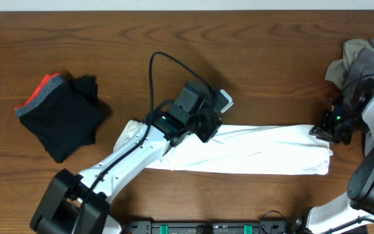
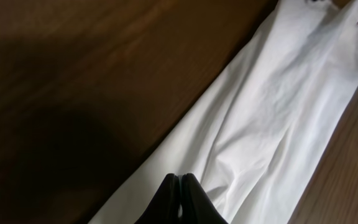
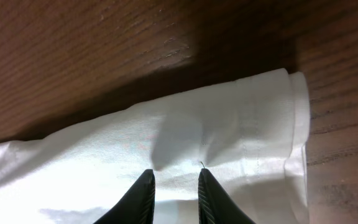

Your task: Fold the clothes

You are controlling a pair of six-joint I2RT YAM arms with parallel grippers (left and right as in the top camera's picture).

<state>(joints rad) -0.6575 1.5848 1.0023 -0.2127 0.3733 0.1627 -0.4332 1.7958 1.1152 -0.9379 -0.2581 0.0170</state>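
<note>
Wood table (image 1: 252, 45): white T-shirt (image 1: 258, 153) lies as a long strip, near centre to right. Left gripper (image 2: 179, 178) fully closed over its left part, hold unclear. Right gripper (image 3: 176, 175) narrowly parted at its right end, fabric smooth beneath tips, grip unclear. Black garment (image 1: 63, 120) far left.

White T-shirt (image 1: 258, 153): plain, folded lengthwise into a long narrow band. It lies flat on the wood from mid-table to the right, roughly level, with soft creases along its length and a stitched hem squaring off the right end. Black garment (image 1: 63, 123): well apart at far left, loosely folded into a rough diamond, a red and grey band showing at its upper-left corner. Grey garments (image 1: 362, 58): crumpled heap at the upper right edge, near the band's right end; contact cannot be told.
</note>
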